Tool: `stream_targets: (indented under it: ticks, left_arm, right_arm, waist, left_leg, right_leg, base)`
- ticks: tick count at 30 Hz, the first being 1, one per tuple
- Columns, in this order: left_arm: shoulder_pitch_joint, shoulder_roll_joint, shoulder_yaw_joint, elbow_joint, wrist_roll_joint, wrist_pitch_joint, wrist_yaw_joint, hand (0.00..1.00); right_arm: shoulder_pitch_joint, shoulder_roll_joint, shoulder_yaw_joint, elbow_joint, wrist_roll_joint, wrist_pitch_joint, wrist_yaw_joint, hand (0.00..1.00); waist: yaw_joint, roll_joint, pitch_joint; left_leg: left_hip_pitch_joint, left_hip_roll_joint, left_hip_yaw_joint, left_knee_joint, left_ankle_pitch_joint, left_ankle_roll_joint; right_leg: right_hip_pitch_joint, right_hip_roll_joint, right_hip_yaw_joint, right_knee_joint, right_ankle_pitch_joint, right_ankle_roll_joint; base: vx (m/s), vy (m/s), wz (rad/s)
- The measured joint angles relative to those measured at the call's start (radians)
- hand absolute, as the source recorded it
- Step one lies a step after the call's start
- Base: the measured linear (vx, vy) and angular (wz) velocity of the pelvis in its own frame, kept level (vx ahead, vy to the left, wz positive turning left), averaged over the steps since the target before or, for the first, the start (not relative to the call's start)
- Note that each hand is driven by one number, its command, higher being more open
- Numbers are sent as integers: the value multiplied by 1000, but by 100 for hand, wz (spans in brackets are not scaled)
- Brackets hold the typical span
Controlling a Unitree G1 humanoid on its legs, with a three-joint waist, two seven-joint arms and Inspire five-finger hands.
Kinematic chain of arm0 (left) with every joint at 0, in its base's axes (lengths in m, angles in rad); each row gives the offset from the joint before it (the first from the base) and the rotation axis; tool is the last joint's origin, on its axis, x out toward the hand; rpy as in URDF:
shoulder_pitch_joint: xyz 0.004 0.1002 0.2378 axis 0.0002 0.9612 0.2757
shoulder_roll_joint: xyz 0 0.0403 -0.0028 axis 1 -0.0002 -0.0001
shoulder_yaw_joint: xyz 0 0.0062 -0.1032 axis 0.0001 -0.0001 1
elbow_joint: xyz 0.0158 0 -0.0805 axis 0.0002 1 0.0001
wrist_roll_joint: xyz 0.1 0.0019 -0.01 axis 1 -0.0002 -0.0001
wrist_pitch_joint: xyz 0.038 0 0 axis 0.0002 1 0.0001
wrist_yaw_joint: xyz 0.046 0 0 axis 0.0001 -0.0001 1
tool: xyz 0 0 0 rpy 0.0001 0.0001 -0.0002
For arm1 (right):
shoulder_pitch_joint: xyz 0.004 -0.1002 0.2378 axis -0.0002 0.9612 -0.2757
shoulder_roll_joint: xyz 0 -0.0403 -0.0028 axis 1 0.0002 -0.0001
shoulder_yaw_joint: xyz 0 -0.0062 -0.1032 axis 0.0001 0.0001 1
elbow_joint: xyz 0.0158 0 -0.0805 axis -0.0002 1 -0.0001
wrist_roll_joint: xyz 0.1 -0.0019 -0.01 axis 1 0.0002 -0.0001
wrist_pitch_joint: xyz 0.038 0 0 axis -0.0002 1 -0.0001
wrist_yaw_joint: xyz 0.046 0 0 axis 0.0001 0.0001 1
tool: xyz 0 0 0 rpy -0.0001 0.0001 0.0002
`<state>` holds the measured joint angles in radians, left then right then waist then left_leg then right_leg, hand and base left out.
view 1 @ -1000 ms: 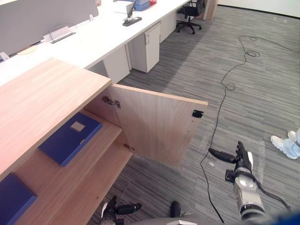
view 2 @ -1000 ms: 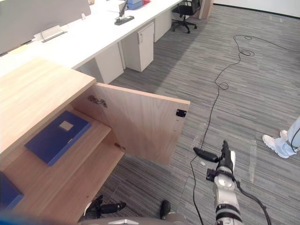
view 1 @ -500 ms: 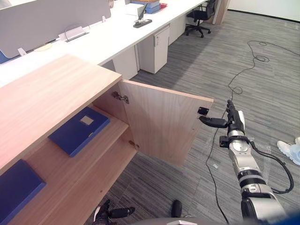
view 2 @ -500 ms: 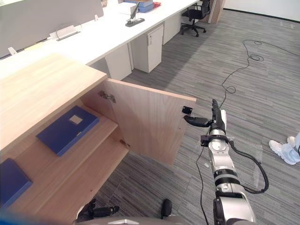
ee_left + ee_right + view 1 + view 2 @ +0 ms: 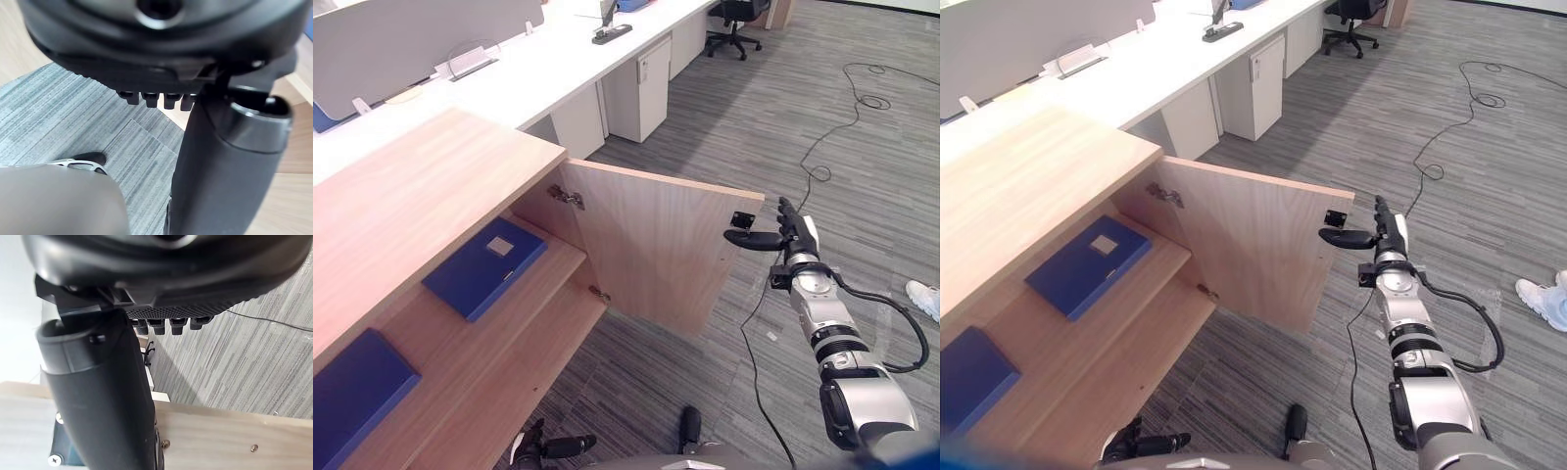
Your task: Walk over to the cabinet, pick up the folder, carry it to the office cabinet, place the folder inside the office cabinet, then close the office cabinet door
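Observation:
The wooden office cabinet (image 5: pixel 411 206) fills the left, and its door (image 5: pixel 656 245) stands wide open. On the upper shelf inside lies a blue folder (image 5: pixel 484 267) with a white label. A second blue folder (image 5: pixel 357 387) lies flat at the lower left. My right hand (image 5: pixel 790 233) is stretched out at the door's free edge, fingers straight, and the thumb (image 5: pixel 98 396) rests against the wood by the black latch plate (image 5: pixel 742 219). It holds nothing. Low down by the cabinet's front, my left hand (image 5: pixel 548 448) hangs empty with relaxed fingers (image 5: pixel 156 98).
Long white desks (image 5: pixel 509 83) run along the back, with a white drawer unit (image 5: pixel 641 83) under them and a black office chair (image 5: pixel 734 15) beyond. A person's white shoe (image 5: pixel 1542 299) stands on the grey carpet at the right edge.
My right arm has risen a little and reached left to the door's free edge. The camera has shifted a little; the folders lie as before.

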<state>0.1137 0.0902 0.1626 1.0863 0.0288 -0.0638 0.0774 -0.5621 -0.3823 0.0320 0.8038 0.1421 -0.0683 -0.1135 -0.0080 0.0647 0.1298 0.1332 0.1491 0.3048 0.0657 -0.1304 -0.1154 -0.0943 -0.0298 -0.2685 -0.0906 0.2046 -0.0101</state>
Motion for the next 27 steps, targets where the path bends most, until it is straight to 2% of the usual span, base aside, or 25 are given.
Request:
stream_targets:
  ticks: [3, 5, 9, 14, 19, 22, 24, 25, 27]
  left_arm:
    - [-1, -1, 4, 9, 2, 6, -2, 100]
    - [0, -1, 12, 13, 3, 9, -9, 100]
    - [-17, 1, 19, 39, 24, 9, -20, 100]
    - [-51, 1, 13, 39, 49, 7, -20, 100]
    - [-67, 1, 9, 40, 58, 5, -17, 100]
    - [-68, 1, 7, 63, 59, 0, -15, 100]
    - [-69, 10, -3, 77, 63, -1, -19, 100]
    - [-67, 12, -5, 78, 69, -1, -24, 100]
    - [-68, 22, -31, 78, 102, -1, -42, 100]
  right_arm:
    - [61, 15, 143, -134, 29, -3, 39, 100]
    - [96, 26, 156, -172, 56, -15, 50, 100]
    - [146, -11, 278, -246, 58, -24, 118, 100]
    - [190, -43, 368, -332, 59, -25, 170, 100]
    - [194, -92, 471, -398, 56, -26, 203, 100]
    - [189, -185, 607, -461, 46, -35, 230, 100]
    - [170, -289, 773, -467, -33, -79, 301, 100]
    - [168, -308, 811, -467, -68, -83, 338, 100]
    - [208, -346, 890, -464, -165, -103, 473, 100]
  waist:
    - [1, 2, 6]
    - [-1, 2, 6]
    - [-7, 2, 7]
    - [-23, -3, 7]
    - [-28, -9, 3]
    - [-29, -17, -5]
    - [-30, -26, -24]
    - [-29, -28, -29]
    - [-24, -32, -39]
  left_leg:
    - [2, 13, 22, -1, -3, -5]
    - [11, 21, 38, -1, -6, -9]
    - [44, 30, 46, -11, -16, -24]
    - [56, 29, 77, -16, -18, -27]
    - [60, 37, 97, -14, -18, -27]
    - [58, 44, 97, -12, -18, -27]
    - [58, 49, 96, -9, -18, -27]
    - [57, 50, 96, -8, -18, -27]
    - [57, 50, 95, -7, -18, -27]
  right_leg:
    - [-11, 20, 21, 0, -1, -6]
    - [-10, 32, 35, 1, 0, -14]
    - [-11, 59, 89, 1, 1, -19]
    - [-26, 72, 129, 0, 5, -18]
    - [-36, 88, 154, 0, 10, -23]
    - [-43, 99, 163, 0, 8, -28]
    - [-42, 104, 163, 0, 9, -30]
    - [-42, 104, 163, 0, 9, -30]
    - [-41, 105, 161, 1, 10, -30]
  base:
    - [-2, 3, -24]
    - [36, 6, -28]
    - [31, 32, -43]
    - [-28, 34, -30]
    - [-47, -7, -18]
    - [-31, -24, -13]
    - [0, 0, 0]
    - [0, 0, 0]
    - [-6, 2, 2]
